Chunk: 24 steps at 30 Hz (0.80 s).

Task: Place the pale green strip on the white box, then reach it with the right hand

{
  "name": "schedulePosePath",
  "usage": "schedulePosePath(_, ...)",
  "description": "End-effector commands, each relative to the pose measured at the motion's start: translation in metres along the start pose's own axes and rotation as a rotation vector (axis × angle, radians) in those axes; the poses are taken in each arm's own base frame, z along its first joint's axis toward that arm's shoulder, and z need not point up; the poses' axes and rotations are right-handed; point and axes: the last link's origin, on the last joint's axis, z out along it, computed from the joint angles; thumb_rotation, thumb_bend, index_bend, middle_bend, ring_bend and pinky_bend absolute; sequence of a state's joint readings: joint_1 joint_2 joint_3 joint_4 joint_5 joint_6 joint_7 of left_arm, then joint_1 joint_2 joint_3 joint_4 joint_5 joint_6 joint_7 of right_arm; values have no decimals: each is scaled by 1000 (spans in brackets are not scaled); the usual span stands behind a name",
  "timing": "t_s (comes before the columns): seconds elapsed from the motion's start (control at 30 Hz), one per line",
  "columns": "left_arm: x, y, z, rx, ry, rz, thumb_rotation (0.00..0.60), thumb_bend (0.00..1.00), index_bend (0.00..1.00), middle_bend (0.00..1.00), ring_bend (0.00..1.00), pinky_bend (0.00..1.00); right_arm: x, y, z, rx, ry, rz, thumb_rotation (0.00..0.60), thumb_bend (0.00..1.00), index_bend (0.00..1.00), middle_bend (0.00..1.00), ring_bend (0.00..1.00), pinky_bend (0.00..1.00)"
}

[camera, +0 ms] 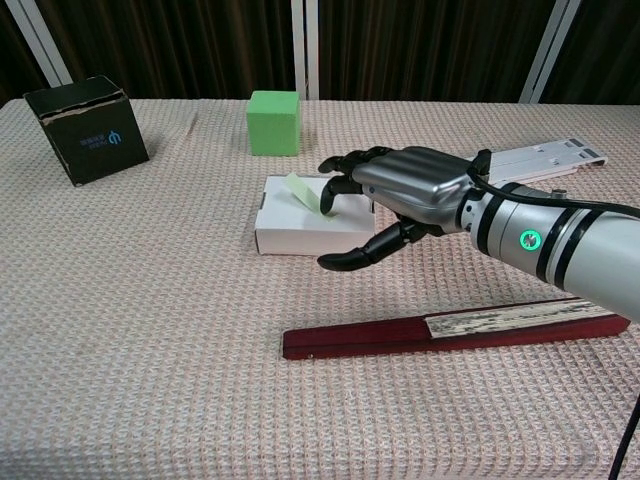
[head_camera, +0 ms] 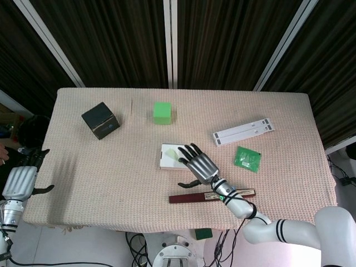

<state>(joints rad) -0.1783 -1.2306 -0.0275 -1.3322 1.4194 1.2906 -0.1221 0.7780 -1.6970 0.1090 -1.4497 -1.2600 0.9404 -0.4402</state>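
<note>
The left hand [head_camera: 19, 181] hangs off the desk's [head_camera: 100, 172] near left corner, fingers apart and holding nothing. Near the middle, the pale green strip [camera: 305, 191] lies tilted on the white box [camera: 300, 232]. The right hand [camera: 405, 195] hovers over the box's right end, fingers [camera: 340, 166] spread at the strip, gripping nothing
</note>
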Motion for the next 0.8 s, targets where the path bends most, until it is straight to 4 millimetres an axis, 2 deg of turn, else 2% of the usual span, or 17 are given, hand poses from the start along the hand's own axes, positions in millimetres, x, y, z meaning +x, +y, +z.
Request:
schedulePosePath(0.03,0,0,0,-1,1,0,599,53,67,114,21,186,2,1,-3,2,9,7,191,182,269,0,0,0)
schedulePosePath(0.23,-1,1,0,-3,-3,0,599,54,67,114,21,186,-2,0,-9,7,-6,1,194,182,267,0,0,0)
schedulePosePath(0.47,-1,1,0,-3,-3,0,600,54,67,114,22,186,-11,0,-8,1,-39,-8,192,183,267,0,0,0)
schedulePosePath(0.8,1,0,0,-4,2,0,600,54,67,114,21,186,-3,3,-10,-8,3,13,192,183,268,0,0,0)
